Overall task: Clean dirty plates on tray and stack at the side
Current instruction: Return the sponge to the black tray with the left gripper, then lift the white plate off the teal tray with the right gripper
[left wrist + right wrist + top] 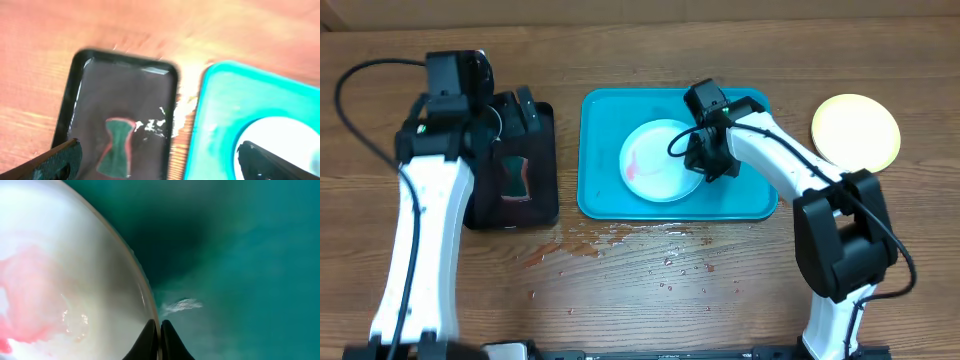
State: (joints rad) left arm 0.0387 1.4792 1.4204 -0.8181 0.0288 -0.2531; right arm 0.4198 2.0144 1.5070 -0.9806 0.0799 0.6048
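Your right gripper (159,330) is pinched shut on the rim of the white plate (60,280), red-smeared, lying in the blue tray (240,255) — hold it flat and firm. Your left gripper (160,156) hangs wide over the sponge (117,147) in the black tray (67,105); grip its narrow waist squarely — I'd judge wiping comes next.

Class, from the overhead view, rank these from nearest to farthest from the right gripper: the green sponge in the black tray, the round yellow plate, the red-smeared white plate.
1. Red-smeared white plate, in the turquoise tray, rim at the right gripper.
2. Round yellow plate, on the table, right side.
3. Green sponge, in the black tray, left side.
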